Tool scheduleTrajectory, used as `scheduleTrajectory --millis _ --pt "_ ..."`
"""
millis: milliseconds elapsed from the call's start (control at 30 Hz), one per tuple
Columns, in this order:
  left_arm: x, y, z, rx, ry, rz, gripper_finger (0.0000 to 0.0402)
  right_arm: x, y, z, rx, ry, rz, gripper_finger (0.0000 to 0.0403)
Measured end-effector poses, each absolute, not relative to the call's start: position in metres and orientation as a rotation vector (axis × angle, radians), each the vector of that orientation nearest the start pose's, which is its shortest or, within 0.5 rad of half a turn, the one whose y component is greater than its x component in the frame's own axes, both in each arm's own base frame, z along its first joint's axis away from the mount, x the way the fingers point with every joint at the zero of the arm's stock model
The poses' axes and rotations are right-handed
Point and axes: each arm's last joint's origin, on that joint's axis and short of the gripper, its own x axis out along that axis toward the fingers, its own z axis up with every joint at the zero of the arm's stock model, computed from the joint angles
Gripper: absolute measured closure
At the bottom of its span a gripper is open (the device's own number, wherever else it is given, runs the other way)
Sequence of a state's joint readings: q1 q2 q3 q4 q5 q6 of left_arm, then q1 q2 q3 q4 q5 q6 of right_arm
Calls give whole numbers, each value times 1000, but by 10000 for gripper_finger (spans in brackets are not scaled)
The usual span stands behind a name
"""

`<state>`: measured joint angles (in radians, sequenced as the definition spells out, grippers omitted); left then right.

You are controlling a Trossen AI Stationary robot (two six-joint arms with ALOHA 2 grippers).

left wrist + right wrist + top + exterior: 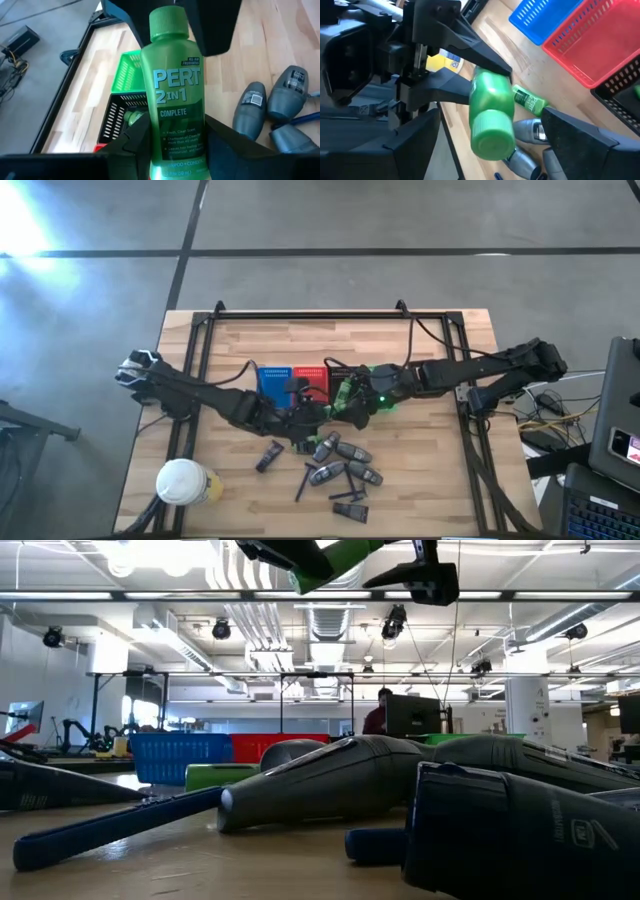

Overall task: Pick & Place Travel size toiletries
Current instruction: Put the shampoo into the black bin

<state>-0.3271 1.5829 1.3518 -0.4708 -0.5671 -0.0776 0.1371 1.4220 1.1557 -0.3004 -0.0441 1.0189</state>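
Note:
A green Pert bottle (172, 95) hangs in the air above the table's middle, my left gripper (177, 152) shut on it. Its cap (492, 132) points at my right gripper (495, 155), which is open; its fingers stand on either side of the cap end without touching it. In the high view the bottle (346, 393) sits between the two grippers, near the baskets. Below, grey tubes (345, 455) and dark razors (350, 500) lie on the wood. Another green bottle (527, 100) lies flat beside them. My left gripper pinches the bottle's lower body (175, 142), near its base, between its two fingers (135, 145). It comes from the table's left, slanting down. The bottle sticks out ahead of the fingers, cap end away from them, lifted clear of the table.
A blue basket (273, 380), a red one (311, 377), a black one (117, 120) holding a green item, and a green one (127, 70) stand in a row behind the grippers. A white-lidded round container (183, 481) stands at the near left.

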Motion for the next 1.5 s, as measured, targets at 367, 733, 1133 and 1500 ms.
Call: scheduleTrajectory --millis 367,733,1133,1500 --pt "334 -97 312 217 601 254 258 315 44 302 981 602 -156 135" --pt "337 -97 309 219 598 254 258 325 45 297 988 575 -143 196" --pt "336 -97 308 218 614 257 257 325 45 296 991 581 -148 242" --pt "336 -97 307 190 614 267 206 325 41 294 974 591 -160 297"
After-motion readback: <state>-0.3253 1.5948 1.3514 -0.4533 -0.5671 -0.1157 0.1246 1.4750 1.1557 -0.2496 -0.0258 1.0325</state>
